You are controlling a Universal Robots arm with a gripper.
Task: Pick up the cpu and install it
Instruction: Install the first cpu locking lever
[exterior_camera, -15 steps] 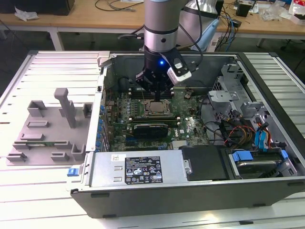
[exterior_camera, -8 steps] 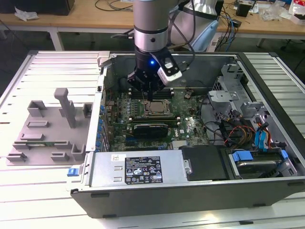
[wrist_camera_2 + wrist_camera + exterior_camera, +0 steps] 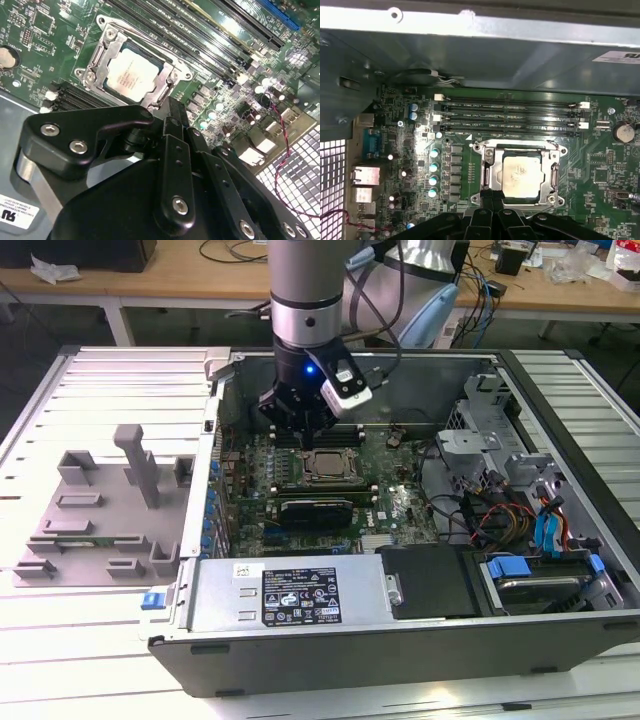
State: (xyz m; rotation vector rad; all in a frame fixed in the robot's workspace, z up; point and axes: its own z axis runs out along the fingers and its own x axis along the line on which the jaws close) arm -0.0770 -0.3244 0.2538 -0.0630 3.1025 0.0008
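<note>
Resting in the socket point(image 3: 554, 172), the cpu point(image 3: 521, 173) lies just past the closed hand point(image 3: 500, 204).

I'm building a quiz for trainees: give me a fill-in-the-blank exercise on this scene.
On the motherboard, the cpu sits in its ___. The gripper hangs over the open computer ___. The grey fixture lies on the exterior view's ___ of that computer.
Missing: socket; case; left.
</note>
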